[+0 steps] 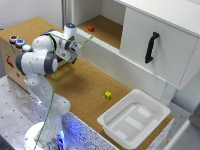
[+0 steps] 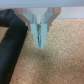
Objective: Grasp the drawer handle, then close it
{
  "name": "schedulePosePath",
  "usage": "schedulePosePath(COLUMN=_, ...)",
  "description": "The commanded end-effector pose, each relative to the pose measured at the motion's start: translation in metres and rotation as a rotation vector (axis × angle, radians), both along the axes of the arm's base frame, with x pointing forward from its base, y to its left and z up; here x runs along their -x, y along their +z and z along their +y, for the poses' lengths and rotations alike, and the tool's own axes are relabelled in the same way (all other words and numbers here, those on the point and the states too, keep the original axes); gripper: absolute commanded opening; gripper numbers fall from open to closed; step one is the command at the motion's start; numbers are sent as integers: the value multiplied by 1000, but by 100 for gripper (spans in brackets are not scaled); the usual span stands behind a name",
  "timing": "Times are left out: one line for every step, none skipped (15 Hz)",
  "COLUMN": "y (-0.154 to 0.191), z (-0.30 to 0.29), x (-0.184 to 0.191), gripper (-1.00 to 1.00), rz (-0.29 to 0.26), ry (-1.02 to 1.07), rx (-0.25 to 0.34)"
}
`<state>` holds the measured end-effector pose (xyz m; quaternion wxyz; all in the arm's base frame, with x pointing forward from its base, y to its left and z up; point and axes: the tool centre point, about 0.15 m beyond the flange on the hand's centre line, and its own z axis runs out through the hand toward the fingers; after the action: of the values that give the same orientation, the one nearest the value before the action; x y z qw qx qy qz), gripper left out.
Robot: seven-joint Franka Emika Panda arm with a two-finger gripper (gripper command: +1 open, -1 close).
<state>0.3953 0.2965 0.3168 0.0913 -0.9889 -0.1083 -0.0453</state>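
The wooden box (image 1: 9,59) with coloured buttons (image 1: 19,42) stands at the exterior view's left. My arm covers its front, so the drawer and its handle are hidden in that view. My gripper (image 1: 75,54) hangs over the cork surface just beside the box. In the wrist view the gripper (image 2: 40,39) is shut, its fingertips pressed together with nothing between them, pointing down at the cork. A thick black shape (image 2: 12,47) lies close beside the fingers without touching them. I cannot tell whether it is the drawer handle.
A white cabinet door with a black handle (image 1: 151,47) fills the exterior view's right. A white plastic tub (image 1: 134,117) sits on the cork counter (image 1: 85,85) at the front right. A small yellow cube (image 1: 107,95) and a red cube (image 1: 91,28) lie on the cork.
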Motion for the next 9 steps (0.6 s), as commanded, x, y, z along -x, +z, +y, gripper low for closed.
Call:
schedulePosePath(y=20, z=-26, x=-4, gripper=-100, rz=-5, ry=-37, rx=108)
schedulePosePath(y=27, z=-31, x=-1, gripper=100, rz=-29, ry=-26, rx=113)
schedulePosePath(y=36, z=-33, x=0, gripper=100, rz=-54, ry=1, rx=112)
schedulePosePath(y=48, z=-31, x=2, gripper=100, rz=-90, ry=43, rx=129)
schedulePosePath(y=62, z=-28, x=9, gripper=100, rz=-137, ry=75, rx=112)
schedulePosePath(y=74, z=-24, x=15, gripper=100, rz=-171, ry=99, rx=104)
schedulePosePath(y=83, z=-22, x=21, gripper=100, rz=-196, ry=103, rx=91)
schedulePosePath(y=92, z=-20, x=29, gripper=100, rz=-216, ry=100, rx=55)
schedulePosePath(y=92, z=-20, x=29, gripper=100, rz=-216, ry=100, rx=55)
